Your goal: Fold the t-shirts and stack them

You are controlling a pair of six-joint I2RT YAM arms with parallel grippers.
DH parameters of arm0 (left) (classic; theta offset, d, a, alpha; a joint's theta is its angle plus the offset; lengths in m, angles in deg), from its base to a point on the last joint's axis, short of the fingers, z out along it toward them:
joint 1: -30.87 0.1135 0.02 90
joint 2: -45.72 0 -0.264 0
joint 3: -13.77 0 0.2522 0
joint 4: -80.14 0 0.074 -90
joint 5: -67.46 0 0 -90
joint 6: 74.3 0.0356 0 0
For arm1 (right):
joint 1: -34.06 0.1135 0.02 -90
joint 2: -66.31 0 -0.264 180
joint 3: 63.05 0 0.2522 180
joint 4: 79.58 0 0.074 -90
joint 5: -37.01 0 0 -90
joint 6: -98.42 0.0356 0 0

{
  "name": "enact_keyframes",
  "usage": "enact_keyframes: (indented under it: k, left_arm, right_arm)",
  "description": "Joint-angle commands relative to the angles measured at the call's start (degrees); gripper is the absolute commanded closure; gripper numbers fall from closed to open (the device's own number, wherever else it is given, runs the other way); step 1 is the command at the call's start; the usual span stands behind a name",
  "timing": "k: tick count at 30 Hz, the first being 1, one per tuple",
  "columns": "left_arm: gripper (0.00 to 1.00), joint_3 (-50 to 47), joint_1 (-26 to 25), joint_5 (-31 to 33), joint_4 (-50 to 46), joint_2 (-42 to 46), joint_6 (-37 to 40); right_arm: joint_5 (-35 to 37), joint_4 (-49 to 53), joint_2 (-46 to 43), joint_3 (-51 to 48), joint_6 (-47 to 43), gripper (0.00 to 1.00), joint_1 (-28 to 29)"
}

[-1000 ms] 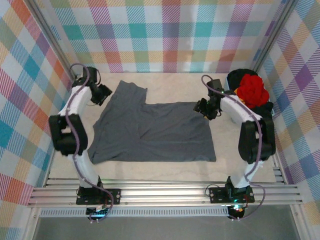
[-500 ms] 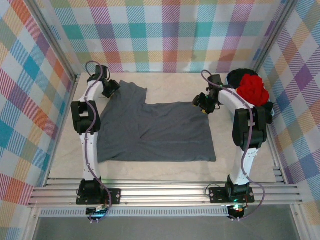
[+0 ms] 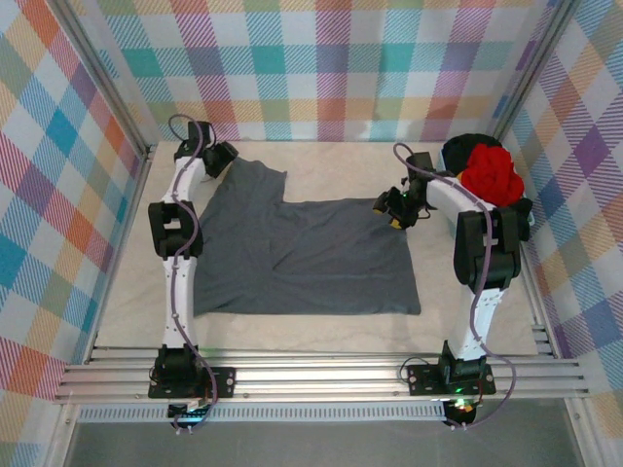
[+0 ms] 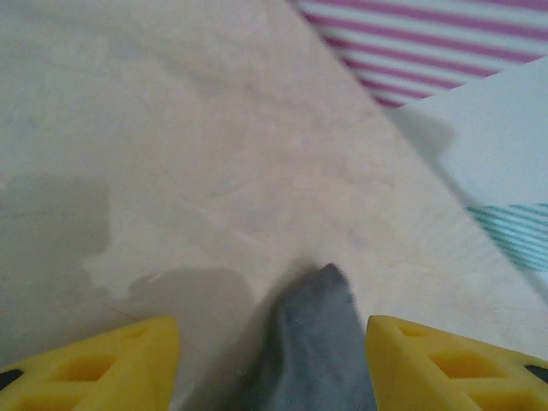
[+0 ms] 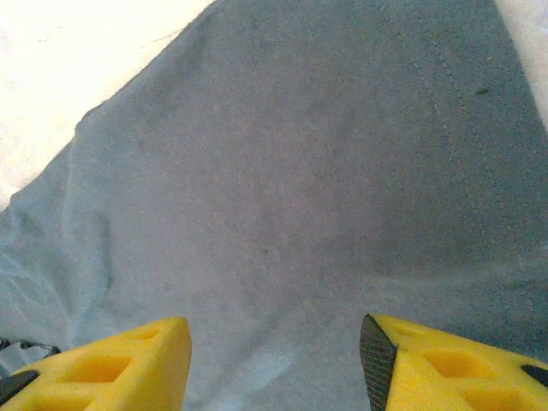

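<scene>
A large dark slate grey t-shirt (image 3: 302, 255) lies spread flat on the pale table (image 3: 341, 170). My left gripper (image 3: 222, 158) is at the shirt's far left corner. In the left wrist view its yellow fingers (image 4: 94, 364) stand apart, with a pointed tip of grey cloth (image 4: 318, 342) between them and touching neither. My right gripper (image 3: 393, 208) hovers over the shirt's far right corner. It is open, and flat grey cloth (image 5: 291, 171) lies below the gap between its fingertips (image 5: 116, 360). A crumpled red t-shirt (image 3: 490, 175) and a black one (image 3: 465, 146) are piled at the far right.
Plaid walls (image 3: 331, 68) close in the table on three sides, and the left gripper is close to the back left corner. An aluminium rail frame (image 3: 321, 375) runs along the near edge by both arm bases. Bare tabletop (image 4: 214, 128) lies beyond the shirt's far edge.
The left arm has stretched farther back, carrying its gripper along the shirt's left side to the far corner, with its jaws spreading wider. The right gripper has barely shifted.
</scene>
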Motion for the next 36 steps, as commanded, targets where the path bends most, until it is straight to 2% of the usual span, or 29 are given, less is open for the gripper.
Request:
enact_keyframes:
  k: [1, 6, 10, 18, 21, 25, 31, 36]
  left_arm:
    - [0.40, 1.46, -0.83, -2.27, -0.16, -4.30, -3.82]
    - [0.46, 8.67, -2.91, -6.48, -3.67, -9.34, -4.30]
    - [0.53, 8.36, -4.65, -4.41, -8.45, -8.61, -0.49]
    - [0.99, 7.45, -4.61, 3.03, -12.61, -5.75, 0.29]
    - [1.00, 7.47, -4.57, 3.86, -12.42, -3.99, 0.47]
    - [1.00, 7.41, -4.59, 3.91, -12.03, 0.04, 1.18]
    - [1.00, 7.28, -4.68, 2.71, -10.88, 4.36, 1.34]
    - [1.00, 7.23, -4.31, 1.35, -10.34, 5.77, 1.07]
  right_arm:
    - [-2.11, -1.21, -3.88, -0.32, 0.35, 0.44, -0.14]
    - [-1.95, -1.66, -4.38, -0.97, 0.49, 0.44, -0.23]
    - [-1.94, -1.94, -4.10, -0.92, 0.61, 0.44, -0.74]
    - [-0.62, -0.86, -2.85, 1.60, 0.79, 0.45, -1.37]
    - [2.29, -0.25, -1.99, 2.83, 2.08, 0.45, -1.92]
    - [9.71, -0.92, -0.15, 4.73, 4.25, 0.46, -2.45]
    - [18.24, -0.19, 7.20, 11.50, 4.23, 0.51, -2.43]
    - [19.41, 2.21, 14.37, 20.58, 1.72, 0.53, -2.43]
